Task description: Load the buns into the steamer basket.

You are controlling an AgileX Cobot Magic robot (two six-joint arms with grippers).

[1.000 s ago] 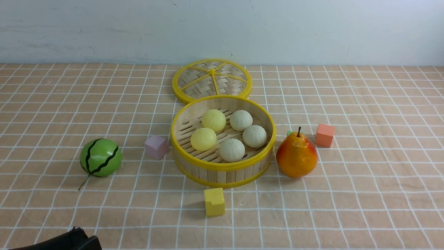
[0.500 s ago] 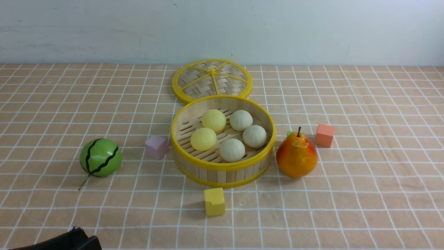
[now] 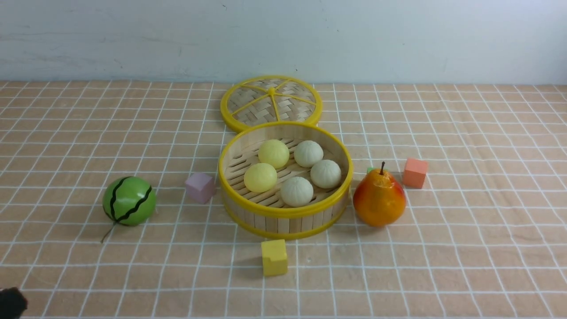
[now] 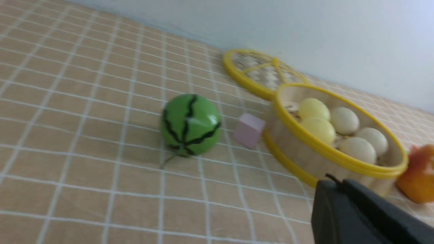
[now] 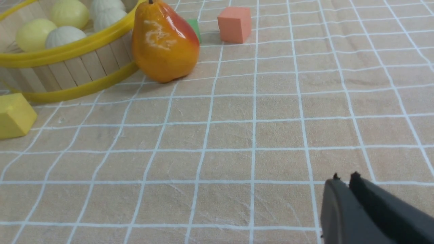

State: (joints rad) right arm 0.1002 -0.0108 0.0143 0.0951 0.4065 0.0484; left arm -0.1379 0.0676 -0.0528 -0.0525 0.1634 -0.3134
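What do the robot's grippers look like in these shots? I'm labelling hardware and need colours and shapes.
Only the tips show. The left gripper has matte black, flat, wedge-shaped fingers with squared tips. The right gripper looks the same: dark grey to black blades with small nubs at the tips. No cables, markings or logos are visible. In the front view only a blurred black bit of the left arm shows.

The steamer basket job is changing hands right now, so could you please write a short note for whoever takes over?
Left end effector: shut, empty, pulled back near the table's front edge.
Right end effector: shut, empty, over bare cloth.
Steamer basket: mid-table, lid lying behind it.
Buns: five visible, all inside the basket.
Done: loading appears complete.
Left: nothing visible outside the basket to fetch.
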